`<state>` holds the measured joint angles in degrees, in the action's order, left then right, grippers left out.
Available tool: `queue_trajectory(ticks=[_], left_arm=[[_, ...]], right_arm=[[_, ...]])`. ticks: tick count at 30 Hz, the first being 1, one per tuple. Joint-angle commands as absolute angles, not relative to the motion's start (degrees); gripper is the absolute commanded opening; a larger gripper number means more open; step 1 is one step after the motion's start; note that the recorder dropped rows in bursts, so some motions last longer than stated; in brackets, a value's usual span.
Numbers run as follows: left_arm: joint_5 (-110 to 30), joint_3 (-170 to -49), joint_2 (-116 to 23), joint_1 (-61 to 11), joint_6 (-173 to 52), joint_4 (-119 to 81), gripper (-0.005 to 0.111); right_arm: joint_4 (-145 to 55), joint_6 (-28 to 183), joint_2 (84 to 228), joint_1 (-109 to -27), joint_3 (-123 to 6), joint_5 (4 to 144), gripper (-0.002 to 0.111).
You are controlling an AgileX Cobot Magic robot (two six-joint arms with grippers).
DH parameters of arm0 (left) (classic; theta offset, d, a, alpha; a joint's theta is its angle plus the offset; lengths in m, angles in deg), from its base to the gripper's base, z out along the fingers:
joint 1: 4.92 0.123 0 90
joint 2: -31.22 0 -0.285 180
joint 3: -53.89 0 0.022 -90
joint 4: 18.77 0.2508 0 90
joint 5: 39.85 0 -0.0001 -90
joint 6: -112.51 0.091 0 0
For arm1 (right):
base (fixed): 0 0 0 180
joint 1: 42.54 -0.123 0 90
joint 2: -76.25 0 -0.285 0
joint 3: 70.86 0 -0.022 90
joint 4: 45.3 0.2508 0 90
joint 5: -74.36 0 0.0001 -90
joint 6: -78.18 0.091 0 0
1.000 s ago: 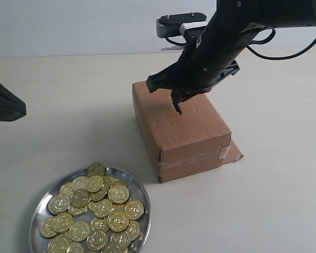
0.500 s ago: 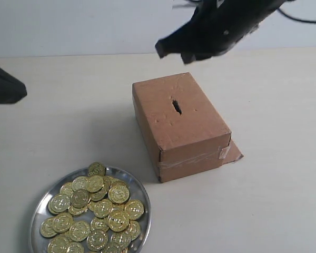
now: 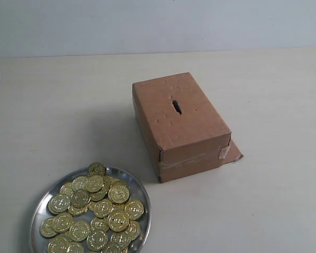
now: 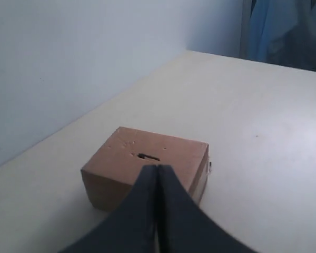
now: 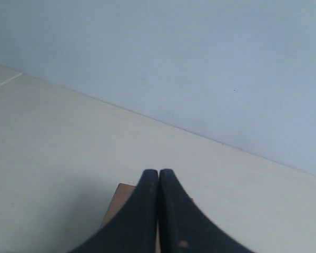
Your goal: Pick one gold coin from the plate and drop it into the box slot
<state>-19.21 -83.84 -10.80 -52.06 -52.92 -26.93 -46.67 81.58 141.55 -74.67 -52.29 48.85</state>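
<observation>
Right hand [image 5: 158, 175] lifted off box [image 3: 181, 124], pinched together like left hand [image 4: 157, 171]; plate [image 3: 38, 211] heaped with coins [image 3: 102, 208].

The pale cream table [image 3: 274, 205] is carrying two things in the exterior view. The box [image 3: 187, 124] is sitting flat on it a little right of the middle, with its long sides running from about 11 o'clock to 5 o'clock. A small cardboard flap [image 3: 234, 153] is sticking out from the box's base at 4 o'clock and lying flat on the tabletop. The plate [image 3: 134, 185] is resting on the table at 7 o'clock from the box, near it but not touching, and the picture's lower edge is cutting off its near rim. The box is casting a soft shadow on the table toward 9 o'clock. At 12 o'clock the table's far edge is meeting a pale wall.
</observation>
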Motion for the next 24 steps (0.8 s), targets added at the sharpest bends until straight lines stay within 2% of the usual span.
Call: queue_trajectory(ticks=[1, 6, 12, 24], left_arm=[[-30.15, -74.58, -5.96, -52.22, -53.46, -35.83, 0.0], [-38.71, -64.25, -2.26, -52.22, -53.46, -42.04, 0.0], [-42.77, -55.87, 0.61, -52.22, -53.46, -45.32, 0.0], [-48.87, -48.89, 2.01, -52.22, -53.16, -45.32, 0.0]], right_arm=[[-47.1, 81.85, 129.65, -74.56, -38.33, 58.93, 0.0], [-46.71, 83.03, 117.57, -74.56, -23.0, 65.58, 0.0], [-44.89, 84.54, 105.75, -74.56, -9.75, 69.91, 0.0], [-43.7, 88.93, 93.83, -74.56, 5.51, 78.04, 0.0]])
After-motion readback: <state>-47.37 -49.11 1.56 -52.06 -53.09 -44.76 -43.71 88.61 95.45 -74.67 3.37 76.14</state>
